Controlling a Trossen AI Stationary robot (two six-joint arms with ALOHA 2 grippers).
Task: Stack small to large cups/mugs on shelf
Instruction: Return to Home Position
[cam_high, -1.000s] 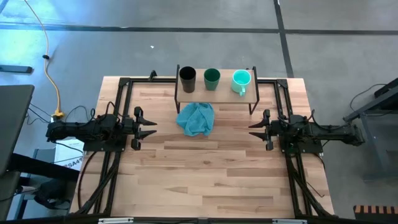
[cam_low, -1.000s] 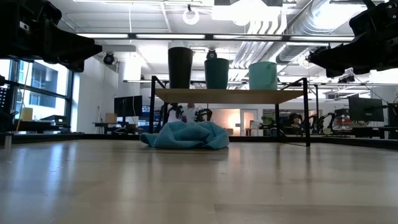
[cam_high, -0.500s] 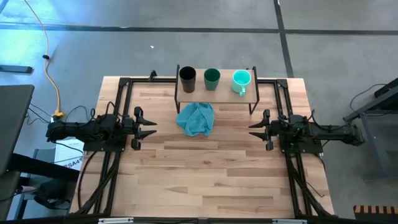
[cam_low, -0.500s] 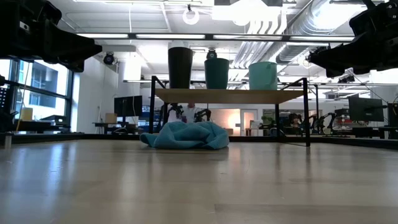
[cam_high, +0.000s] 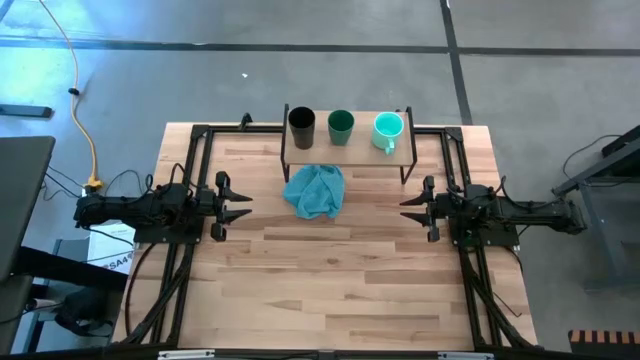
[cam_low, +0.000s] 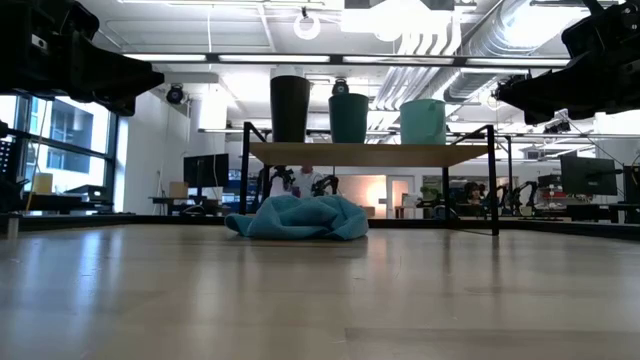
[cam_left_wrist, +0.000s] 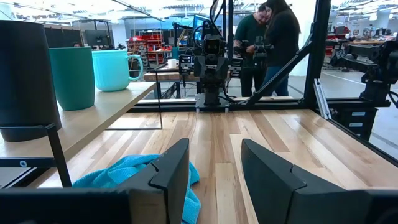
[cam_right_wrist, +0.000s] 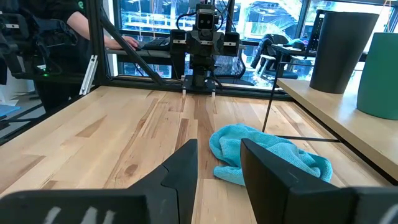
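Three cups in a row on the shelf, both grippers empty

Three cups stand upright in one row on the shelf (cam_high: 350, 153), none set inside another. The left gripper (cam_high: 238, 206) hovers over its own side of the table (cam_high: 330, 290), jaws apart with nothing between them. The right gripper (cam_high: 412, 208) faces it from the opposite side, jaws likewise apart and empty. The two sets of jaws point at each other and are well apart.

The shelf stands off the line between the jaws, toward the table's far edge, roughly midway between the two grippers. In the row, the black cup (cam_high: 301, 124) is nearest the left jaws and the light turquoise mug (cam_high: 387, 129) is nearest the right jaws. The dark teal-green cup (cam_high: 341, 125) stands between them, each cup apart from its neighbour. The mug's handle is turned toward the grippers' side of the shelf. All three cups are well apart from both grippers.

A crumpled cloth (cam_high: 314, 192) lies on the table between the two sets of jaws, somewhat nearer the left ones, with its far side reaching the shelf's near edge.

Past the right gripper, the left wrist view shows two people (cam_left_wrist: 273, 37) standing beyond the table. Past the left gripper, the right wrist view shows a person (cam_right_wrist: 62, 25) off to one side of the table.
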